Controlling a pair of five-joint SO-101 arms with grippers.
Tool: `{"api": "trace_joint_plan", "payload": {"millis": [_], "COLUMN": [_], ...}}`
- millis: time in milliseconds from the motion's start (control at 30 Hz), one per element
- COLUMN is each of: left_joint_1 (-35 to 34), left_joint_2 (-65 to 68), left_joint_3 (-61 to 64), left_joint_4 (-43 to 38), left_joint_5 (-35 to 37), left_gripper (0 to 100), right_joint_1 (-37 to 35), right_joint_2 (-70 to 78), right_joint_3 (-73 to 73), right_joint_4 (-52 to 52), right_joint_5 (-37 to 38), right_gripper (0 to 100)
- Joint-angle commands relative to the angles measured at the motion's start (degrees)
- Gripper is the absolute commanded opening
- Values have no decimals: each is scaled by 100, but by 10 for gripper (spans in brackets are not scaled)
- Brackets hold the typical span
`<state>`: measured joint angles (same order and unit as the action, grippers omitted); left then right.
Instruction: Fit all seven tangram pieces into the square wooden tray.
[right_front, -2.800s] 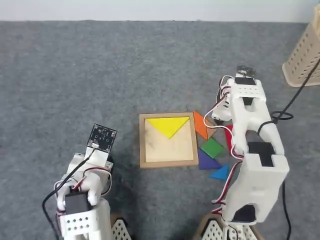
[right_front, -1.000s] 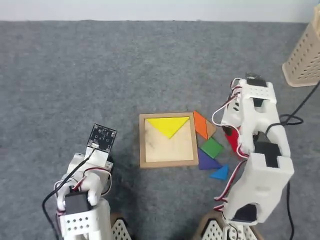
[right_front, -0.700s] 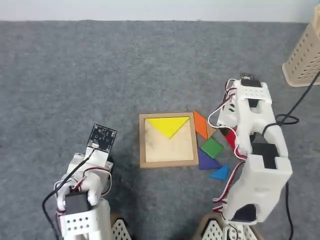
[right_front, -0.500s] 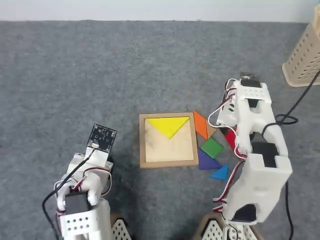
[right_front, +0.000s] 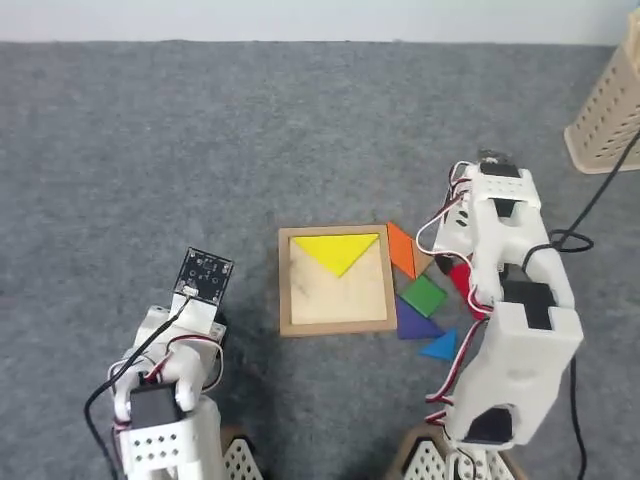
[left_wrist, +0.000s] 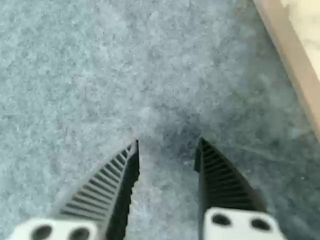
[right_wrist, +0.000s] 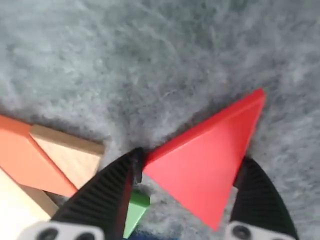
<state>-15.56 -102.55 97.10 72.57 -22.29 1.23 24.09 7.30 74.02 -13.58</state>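
carpet (right_wrist: 150, 50): red triangle (right_wrist: 202, 162) in end effector (right_wrist: 190, 167)

Tray (right_front: 284, 290), loose pieces (right_front: 423, 296) on carpet (right_front: 200, 150)

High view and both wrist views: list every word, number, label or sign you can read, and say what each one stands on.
No text can be read in any view.
The wooden tray, yellow triangle, red triangle and grey mat carry no print.
Small dark board on one arm's wrist: any marks are too small to read.
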Motion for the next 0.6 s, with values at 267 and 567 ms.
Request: {"api": "trace_joint_plan", "payload": {"millis": [267, 567], "left_joint_1": [0, 0], "left_joint_2": [-62, -62], "left_joint_3": [-40, -40], "left_joint_4": [18, 18], "left_joint_5": [35, 35], "left_gripper": [176, 176], "right_joint_1": [-48, -92], "right_joint_2": [-400, -1429], "right_joint_3": [-158, -114], "right_joint_4": [-40, -136], "right_joint_5": [281, 747], "right_gripper": [114, 112]}}
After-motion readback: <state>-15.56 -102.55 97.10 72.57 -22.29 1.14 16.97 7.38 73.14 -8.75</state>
